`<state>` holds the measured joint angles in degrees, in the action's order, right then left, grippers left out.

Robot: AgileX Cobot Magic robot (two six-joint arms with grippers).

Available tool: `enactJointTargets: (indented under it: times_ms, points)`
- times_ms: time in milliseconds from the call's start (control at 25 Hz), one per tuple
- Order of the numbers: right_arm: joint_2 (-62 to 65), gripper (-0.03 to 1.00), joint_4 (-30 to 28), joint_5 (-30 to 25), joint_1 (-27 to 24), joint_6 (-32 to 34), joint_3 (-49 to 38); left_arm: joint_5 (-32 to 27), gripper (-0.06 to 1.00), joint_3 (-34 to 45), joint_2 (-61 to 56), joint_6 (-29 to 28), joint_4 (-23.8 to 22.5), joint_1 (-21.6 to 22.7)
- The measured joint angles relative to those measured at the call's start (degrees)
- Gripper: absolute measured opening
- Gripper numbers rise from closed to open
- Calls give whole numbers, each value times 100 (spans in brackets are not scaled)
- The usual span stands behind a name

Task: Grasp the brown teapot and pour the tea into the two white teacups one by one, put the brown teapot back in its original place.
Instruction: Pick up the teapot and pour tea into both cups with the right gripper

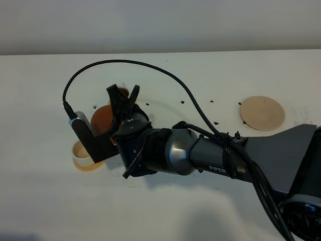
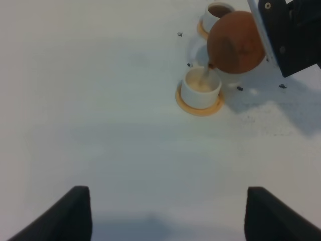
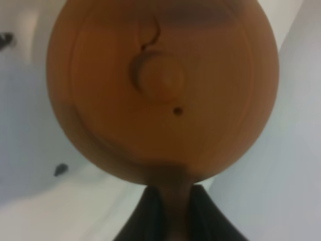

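The right gripper (image 3: 169,213), jaws clamped on the handle of the brown teapot (image 2: 235,42), tips it at the upper right of the left wrist view, with a thin stream falling into the nearer white teacup (image 2: 200,86). The farther teacup (image 2: 218,10) already holds dark tea, so this looks like the second pour. The next move calls for righting the pot and carrying it to the beige coaster (image 1: 262,113) at the right of the high view, while the left gripper (image 2: 168,211) hangs wide open and empty.

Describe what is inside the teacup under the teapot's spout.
A thin stream from the brown teapot falls into the white teacup, where pale liquid shows. The cup's wall covers its depth.
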<state>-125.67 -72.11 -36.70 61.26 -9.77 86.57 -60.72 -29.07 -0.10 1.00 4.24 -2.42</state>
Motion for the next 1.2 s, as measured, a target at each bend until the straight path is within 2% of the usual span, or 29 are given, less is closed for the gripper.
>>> enactJointTargets:
  times_ms: [400,1200]
  points:
    - [0,13,-375,-215,0,4,0,0,61,0,0,0,0,0]
    - [78,13,-375,-147,104,4,0,0,61,0,0,0,0,0]
